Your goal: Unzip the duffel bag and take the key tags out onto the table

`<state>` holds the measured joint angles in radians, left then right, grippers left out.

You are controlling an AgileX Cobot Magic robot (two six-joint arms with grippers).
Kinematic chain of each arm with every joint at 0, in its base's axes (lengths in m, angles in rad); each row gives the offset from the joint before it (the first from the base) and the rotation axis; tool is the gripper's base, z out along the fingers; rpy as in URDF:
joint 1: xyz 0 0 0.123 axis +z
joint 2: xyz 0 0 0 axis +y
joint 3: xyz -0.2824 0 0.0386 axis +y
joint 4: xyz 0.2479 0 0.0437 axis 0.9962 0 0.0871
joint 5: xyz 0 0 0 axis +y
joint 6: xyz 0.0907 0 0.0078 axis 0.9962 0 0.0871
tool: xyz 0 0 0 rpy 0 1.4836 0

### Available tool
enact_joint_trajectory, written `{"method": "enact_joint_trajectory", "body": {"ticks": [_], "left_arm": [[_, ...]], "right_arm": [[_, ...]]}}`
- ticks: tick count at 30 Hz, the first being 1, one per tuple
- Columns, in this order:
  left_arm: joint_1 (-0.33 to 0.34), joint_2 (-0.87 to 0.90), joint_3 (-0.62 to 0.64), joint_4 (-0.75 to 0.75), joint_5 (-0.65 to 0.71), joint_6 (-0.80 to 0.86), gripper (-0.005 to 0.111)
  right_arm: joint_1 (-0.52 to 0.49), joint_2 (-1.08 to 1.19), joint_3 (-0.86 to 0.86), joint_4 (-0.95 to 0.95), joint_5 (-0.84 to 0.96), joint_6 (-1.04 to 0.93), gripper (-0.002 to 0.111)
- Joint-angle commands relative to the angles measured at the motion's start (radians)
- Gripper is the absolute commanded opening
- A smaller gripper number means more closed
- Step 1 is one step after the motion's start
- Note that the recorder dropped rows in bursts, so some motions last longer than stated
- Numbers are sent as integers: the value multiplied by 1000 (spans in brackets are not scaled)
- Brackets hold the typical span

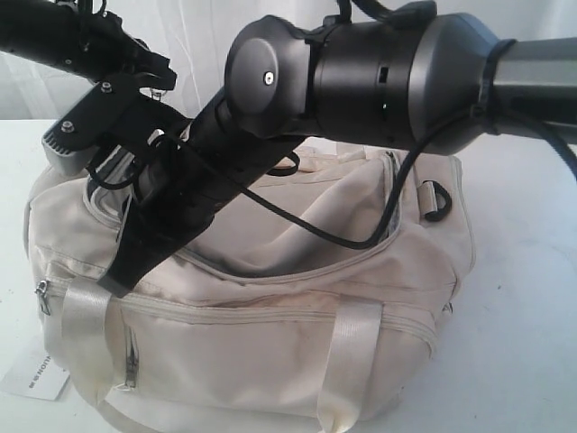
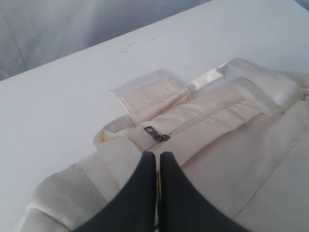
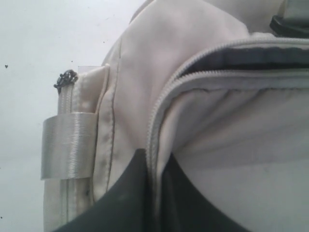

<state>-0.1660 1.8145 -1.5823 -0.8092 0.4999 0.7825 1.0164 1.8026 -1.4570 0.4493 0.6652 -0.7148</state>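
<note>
Duffel bag [image 1: 270,352]: cream fabric, sitting on the white worktop [image 1: 527,307] with its front pocket [image 1: 270,316] towards the exterior camera. The pocket's zip is closed. The main zip [image 1: 389,203] along the top is parted over part of its length, and grey lining [image 3: 251,54] shows in the gap. Two satin straps [image 1: 347,361] run down the front face. A black D-ring [image 1: 437,200] stands at the bag's right end. A white label [image 1: 36,381] lies on the worktop at the lower left corner of the bag.

Both arms lean over the left half of the bag in the exterior view.

Left gripper [image 2: 158,158]: fingers pressed together, with the tips high over the bag's fabric. They are well above a dark metal zip pull [image 2: 155,134] on a closed zip, and not on it. Whether anything is pinched between the fingers cannot be told.

Right gripper [image 3: 153,159]: fingers closed on the bag at the edge of the main zip. The toothed zip tape runs down between the two fingers.
</note>
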Motion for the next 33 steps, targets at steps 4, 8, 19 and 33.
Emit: {"method": "enact_joint_trajectory", "body": {"ticks": [4,8,19,33], "left_arm": [[3,48,-35,20,-197,8,0],[3,54,-35,20,-210,8,2],[3,-47,-35,193,41,-71,75],[5,-388,27,684,445,-409,0]], "right_arm": [[11,-10,3,39,127,1,0],[11,-10,3,39,127,1,0],[11,-10,3,39,106,1,0],[8,-82,1,-49,95,27,57]]}}
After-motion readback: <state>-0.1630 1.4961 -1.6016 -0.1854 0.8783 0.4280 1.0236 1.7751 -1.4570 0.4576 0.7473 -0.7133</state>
